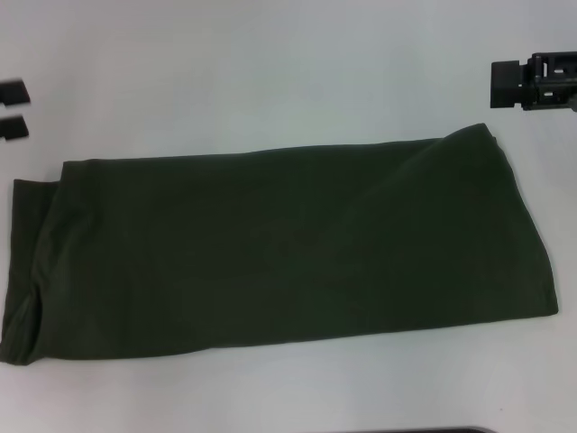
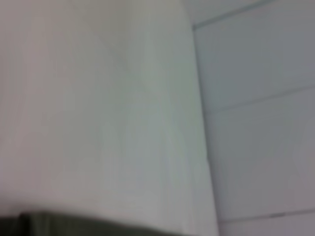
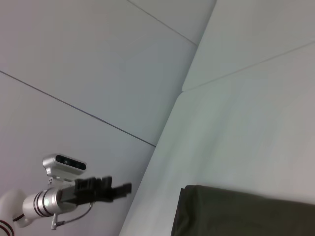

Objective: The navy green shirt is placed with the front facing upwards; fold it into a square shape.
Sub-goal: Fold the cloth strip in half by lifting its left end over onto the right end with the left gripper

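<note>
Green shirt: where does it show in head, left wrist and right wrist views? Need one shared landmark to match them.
Head view: the green shirt lies folded into a long band across the middle of the white table.
Left wrist view: only a dark strip of it along the bottom edge.
Right wrist view: one end of it at lower right.
Shared landmark: the shirt's edge against the white table.

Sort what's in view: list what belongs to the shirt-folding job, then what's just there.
Job:
- dark olive-green cotton shirt, already folded into a long band, flat on the table
- left claw, off the cloth at the table's left edge
- right claw, off the cloth past its far right corner

Just there:
- white table
</note>
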`<state>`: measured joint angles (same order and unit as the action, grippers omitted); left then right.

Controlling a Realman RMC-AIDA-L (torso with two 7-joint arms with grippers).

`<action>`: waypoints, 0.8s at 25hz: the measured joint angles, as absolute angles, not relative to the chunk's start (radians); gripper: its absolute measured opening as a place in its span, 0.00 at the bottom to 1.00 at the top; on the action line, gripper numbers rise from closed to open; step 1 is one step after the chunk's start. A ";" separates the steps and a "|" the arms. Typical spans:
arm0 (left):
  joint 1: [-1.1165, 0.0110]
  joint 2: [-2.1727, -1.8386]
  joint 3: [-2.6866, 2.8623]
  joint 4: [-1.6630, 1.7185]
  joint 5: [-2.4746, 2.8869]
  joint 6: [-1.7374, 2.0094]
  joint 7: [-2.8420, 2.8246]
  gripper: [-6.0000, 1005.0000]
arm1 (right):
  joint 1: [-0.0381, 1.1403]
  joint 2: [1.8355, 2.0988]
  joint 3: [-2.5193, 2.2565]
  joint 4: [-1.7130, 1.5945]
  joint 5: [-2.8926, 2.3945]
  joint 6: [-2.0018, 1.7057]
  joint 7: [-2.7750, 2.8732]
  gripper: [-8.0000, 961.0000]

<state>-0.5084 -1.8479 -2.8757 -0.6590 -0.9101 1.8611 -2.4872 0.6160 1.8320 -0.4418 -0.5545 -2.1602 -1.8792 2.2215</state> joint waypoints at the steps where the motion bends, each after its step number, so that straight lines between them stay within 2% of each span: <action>1: -0.501 -1.849 -2.876 -0.649 -0.941 1.852 -2.487 0.58 | 0.615 1.832 -0.443 -0.554 -2.161 -1.879 2.221 0.80; 3: -0.492 -1.846 -2.873 -0.613 -0.988 1.852 -2.471 0.58 | 0.612 1.833 -0.443 -0.555 -2.163 -1.879 2.221 0.80; 7: -0.498 -1.817 -2.841 -0.561 -1.001 1.898 -2.396 0.58 | 0.609 1.830 -0.444 -0.557 -2.166 -1.870 2.221 0.80; 13: -0.489 -1.855 -2.827 -0.628 -1.008 1.884 -2.387 0.63 | 0.607 1.827 -0.453 -0.570 -2.167 -1.852 2.220 0.80; 20: -0.508 -1.845 -2.708 -0.644 -0.989 1.869 -2.490 0.76 | 0.613 1.827 -0.453 -0.572 -2.167 -1.825 2.226 0.80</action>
<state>-0.5083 -1.8451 -2.7078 -0.6442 -0.9890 1.8685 -2.4904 0.6129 1.8274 -0.4531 -0.5720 -2.1667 -1.8254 2.2255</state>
